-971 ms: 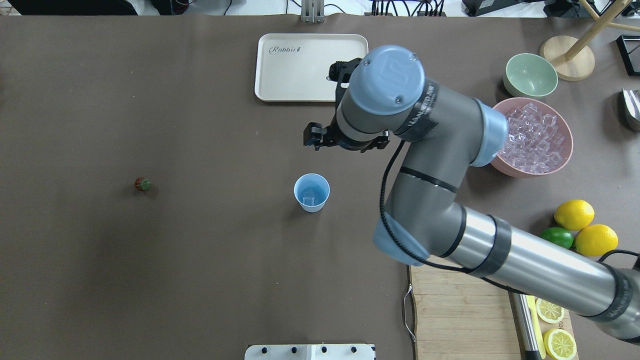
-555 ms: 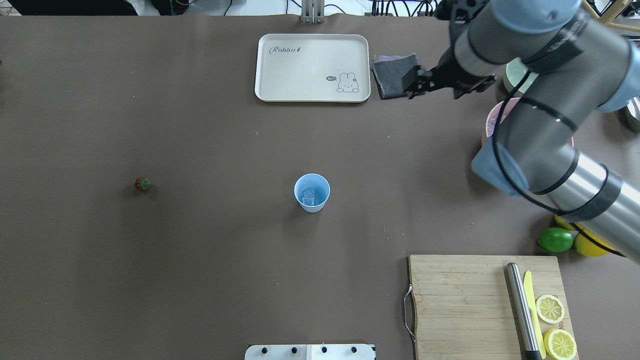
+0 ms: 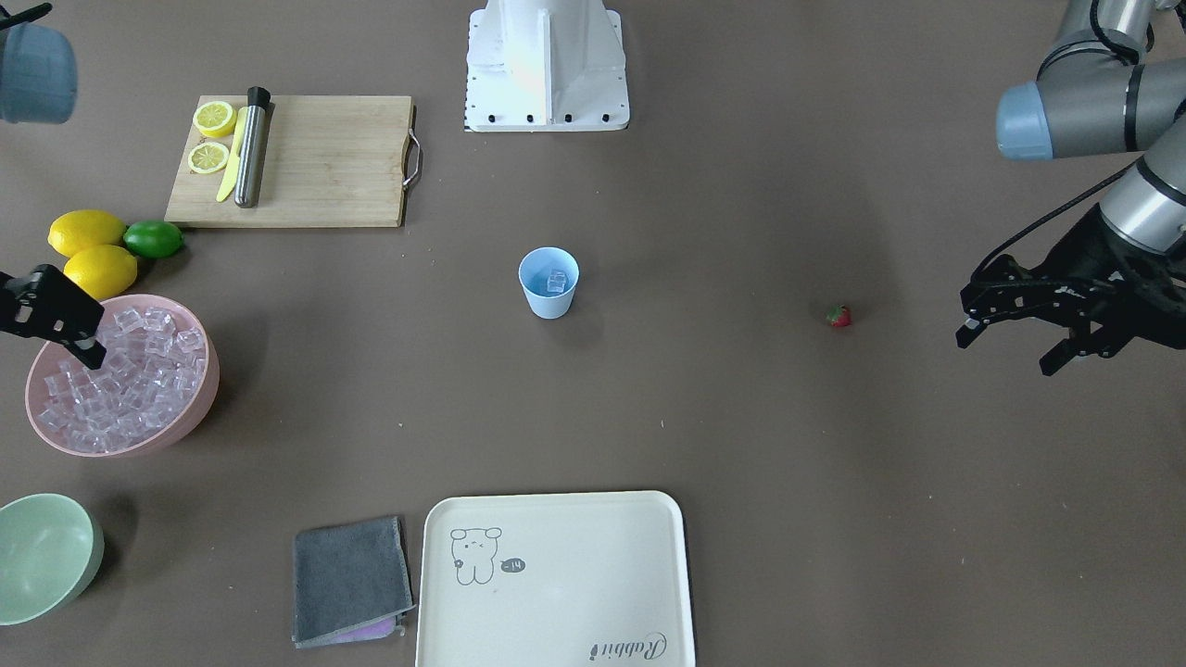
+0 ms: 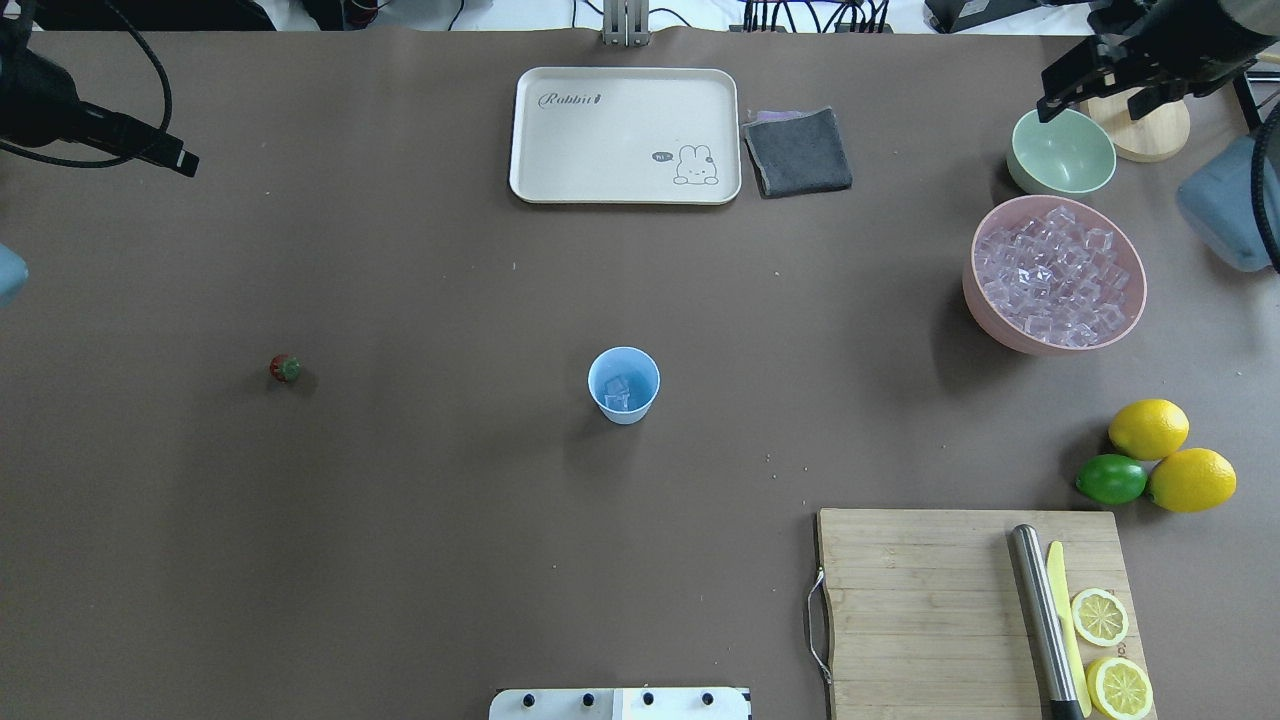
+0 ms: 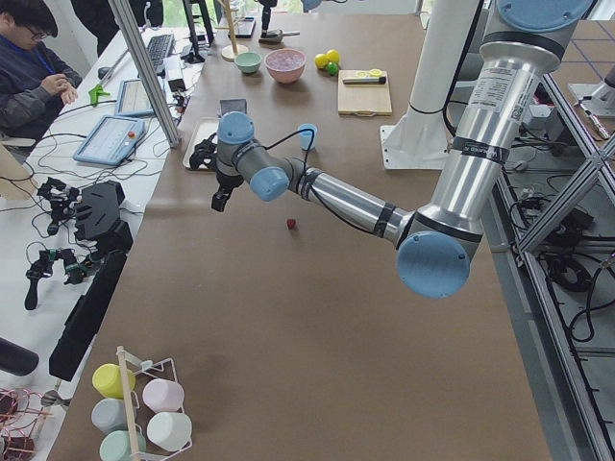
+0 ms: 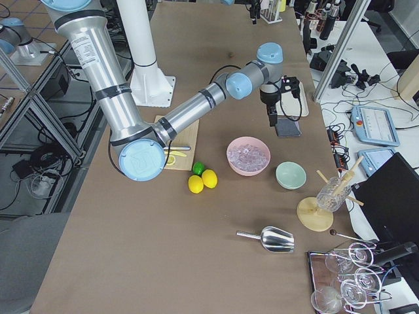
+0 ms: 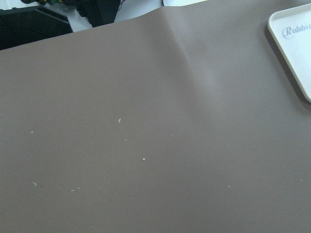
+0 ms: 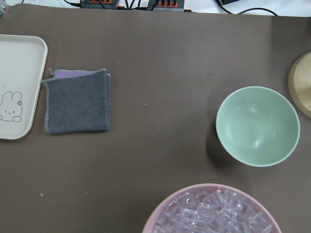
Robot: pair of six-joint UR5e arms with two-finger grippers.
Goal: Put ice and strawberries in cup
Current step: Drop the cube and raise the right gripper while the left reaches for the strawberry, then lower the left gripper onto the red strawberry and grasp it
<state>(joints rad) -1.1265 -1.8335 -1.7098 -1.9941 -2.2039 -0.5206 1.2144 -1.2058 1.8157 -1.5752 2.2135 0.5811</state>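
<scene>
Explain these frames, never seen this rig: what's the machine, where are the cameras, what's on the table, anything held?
Two robot arms at a table, each with a two-finger gripper. Views: overhead from behind the robot, one facing it, one per table end, one per wrist. The left gripper and right gripper are open, holding nothing. Mid-table stands a blue cup with ice inside; a strawberry lies apart from it. A pink bowl of ice, green bowl, tray, cloth, lemons, lime and cutting board lie around.

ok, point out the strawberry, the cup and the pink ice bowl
strawberry (image 4: 285, 368), overhead view, its middle
cup (image 3: 548, 308), front-facing view, outer wall
pink bowl (image 4: 970, 288), overhead view, left rim
</scene>
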